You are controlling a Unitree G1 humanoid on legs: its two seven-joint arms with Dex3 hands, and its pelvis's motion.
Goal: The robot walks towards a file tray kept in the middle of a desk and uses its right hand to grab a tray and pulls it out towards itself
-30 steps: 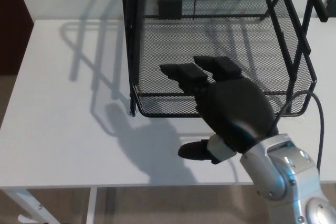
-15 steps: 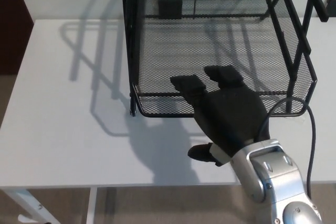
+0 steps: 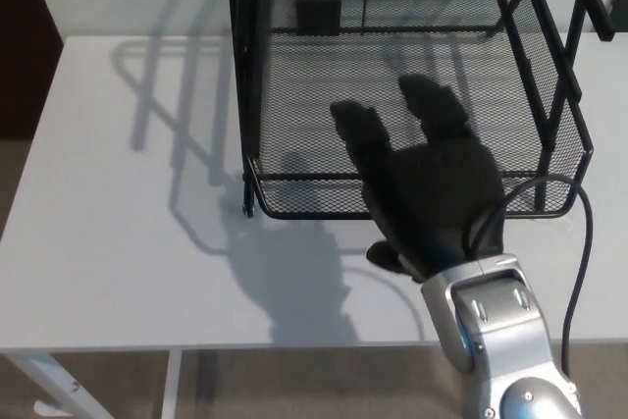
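Reaching over the front lip of the wire tray, nothing gripped yet

Right hand hovers with its two fingers spread apart above the mesh floor of the bottom tray, which sits in the black rack mid-desk. Thumb lies below, near the front rim. Likely risks: the fingers may slip off the thin rim, or a pull might drag the whole rack forward rather than sliding the tray out.

file tray top cut off, front rim partly behind robot hand
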